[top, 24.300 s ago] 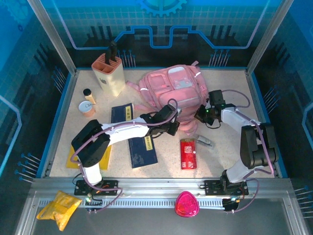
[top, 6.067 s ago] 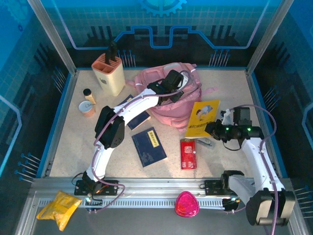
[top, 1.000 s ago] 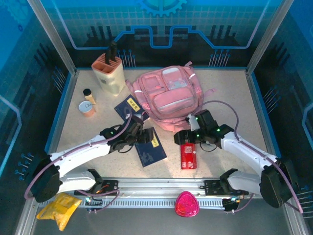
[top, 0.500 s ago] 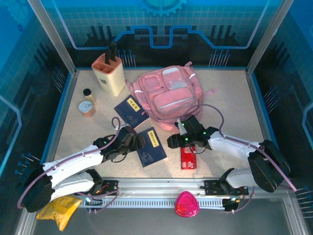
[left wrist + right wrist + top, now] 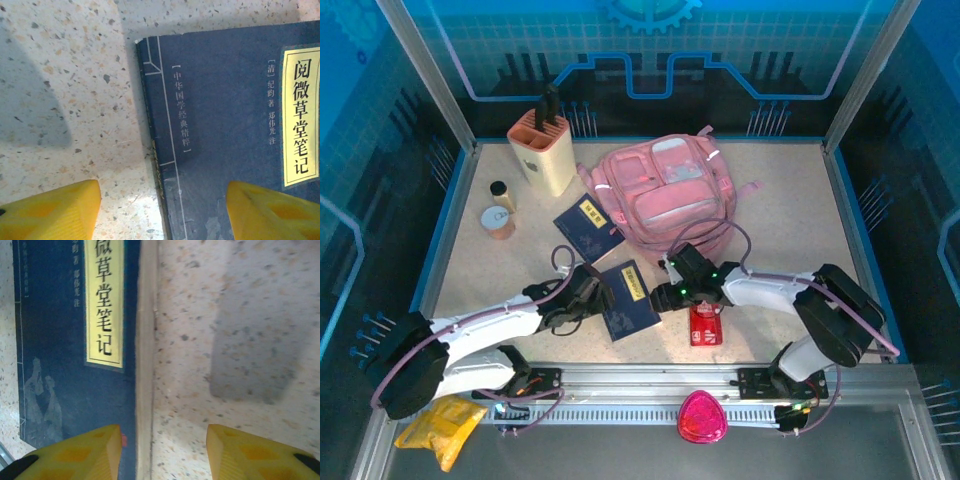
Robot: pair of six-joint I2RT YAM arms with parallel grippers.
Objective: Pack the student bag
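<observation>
The student bag (image 5: pixel 665 195), a pink backpack, lies at the back middle of the table. A dark blue book (image 5: pixel 628 300) with a yellow title label lies in front of it, between both grippers. My left gripper (image 5: pixel 601 297) is open at the book's left edge. In the left wrist view this gripper (image 5: pixel 162 212) straddles the book's (image 5: pixel 225 125) spine, one finger over the table and one over the cover. My right gripper (image 5: pixel 659 296) is open at the right edge. In the right wrist view it (image 5: pixel 165 452) straddles the book's (image 5: pixel 55 340) page edge.
A second blue book (image 5: pixel 587 227) lies by the bag's left side. A red packet (image 5: pixel 705 326) sits under the right arm. A beige holder (image 5: pixel 542 150) and two small jars (image 5: pixel 499 208) stand at the back left. A yellow pouch (image 5: pixel 440 425) and a pink object (image 5: pixel 701 417) lie on the front rail.
My right gripper has moved left from above the red packet to the near book's right edge, and its jaws are closing. My left gripper has shifted left to the book's left edge.
</observation>
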